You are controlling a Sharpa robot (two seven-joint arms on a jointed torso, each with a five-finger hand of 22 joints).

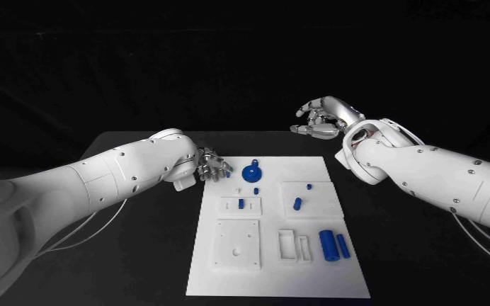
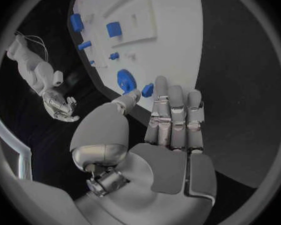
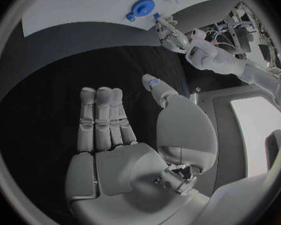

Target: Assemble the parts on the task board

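A black tabletop (image 1: pixel 133 249) carries a white task board (image 1: pixel 270 278) lying at the centre of the head view and running from the middle down toward 6 o'clock. The left hand (image 1: pixel 212 165) sits at the board's far left corner, at about 10 o'clock from the board's centre; in the left wrist view its fingers (image 2: pixel 176 116) lie straight and side by side over the board's edge, grasping nothing, with a small blue piece (image 2: pixel 147 90) just beyond the fingertips; whether they touch it cannot be told. Just beside that hand, on the board's far end, lies a round blue gear-like part (image 1: pixel 251 173). Toward the board's middle stand two small blue pegs (image 1: pixel 241 204), one at left and a taller blue peg (image 1: pixel 297 204) at right, each on a flat white rectangular plate. Nearer the robot, at about 5 o'clock on the board, two blue cylinders (image 1: pixel 328 244) lie side by side, next to a white slotted holder (image 1: pixel 294 244). A square white plate with a hole (image 1: pixel 237 244) lies at about 7 o'clock. The right hand (image 1: pixel 325 118) is raised above the tabletop, well apart from the board, at about 1 o'clock from its centre; its fingers are loosely curled in the head view, while the right wrist view shows them extended and holding nothing.
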